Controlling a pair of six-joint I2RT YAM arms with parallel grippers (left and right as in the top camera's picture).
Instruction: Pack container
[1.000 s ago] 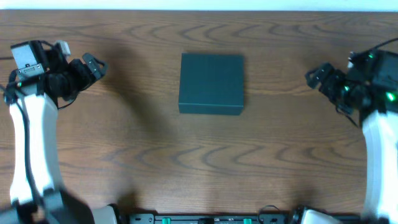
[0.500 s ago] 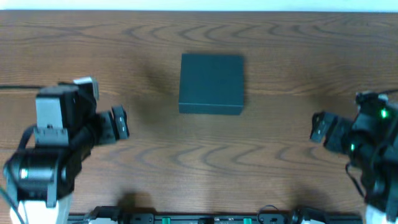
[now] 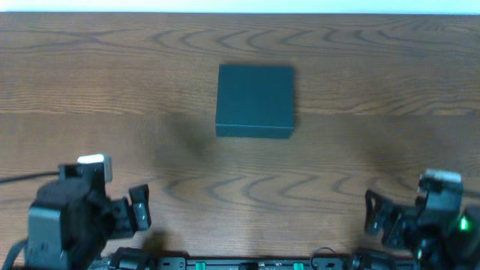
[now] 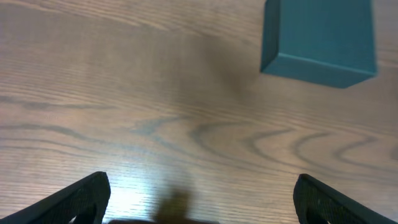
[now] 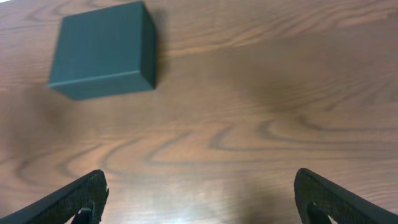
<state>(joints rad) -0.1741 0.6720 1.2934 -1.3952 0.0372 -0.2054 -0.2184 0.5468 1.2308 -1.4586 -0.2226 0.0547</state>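
Both spread wide, empty: left gripper (image 3: 139, 213), right gripper (image 3: 373, 217), at near edge of table (image 3: 90, 90); shut container (image 3: 255, 96) centred ahead, between them, about equidistant; square, no long axis

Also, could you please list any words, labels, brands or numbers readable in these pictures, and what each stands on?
No text can be read.
The container: plain dark teal faces, no label or print in any view.
The table: wood grain only.
The white patch on the left arm: too small to read.
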